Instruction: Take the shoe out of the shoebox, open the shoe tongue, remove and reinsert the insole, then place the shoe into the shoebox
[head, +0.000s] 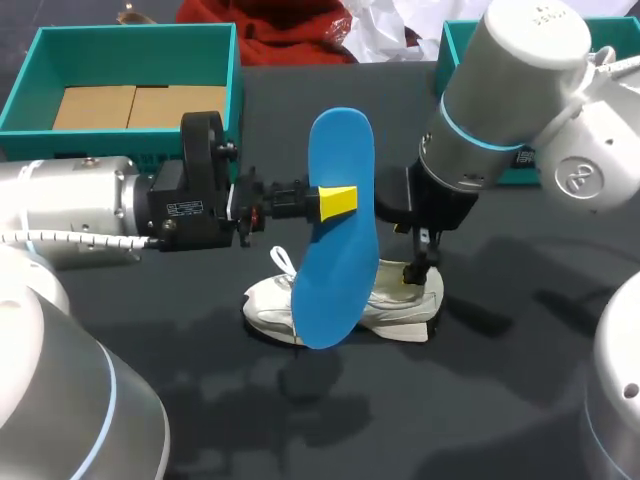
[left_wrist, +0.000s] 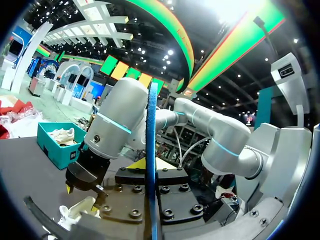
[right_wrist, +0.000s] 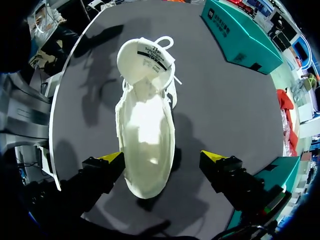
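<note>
My left gripper (head: 336, 200) is shut on the blue insole (head: 340, 250) and holds it upright in the air above the shoe. In the left wrist view the insole (left_wrist: 151, 140) shows edge-on between that gripper's (left_wrist: 151, 172) fingers. The white shoe (head: 345, 310) lies on the dark table, its tongue (right_wrist: 147, 57) folded open and its inside bare. My right gripper (right_wrist: 163, 159) hangs open over the heel end, a yellow fingertip (right_wrist: 111, 158) on either side of the shoe (right_wrist: 147, 130), not gripping it. In the head view the right gripper (head: 420, 268) is at the shoe's right end.
A teal shoebox (head: 130, 35) with cardboard inside stands at the back left, just behind my left arm. A second teal box (head: 455, 40) sits at the back right behind my right arm; in the left wrist view that box (left_wrist: 52, 147) holds another white shoe.
</note>
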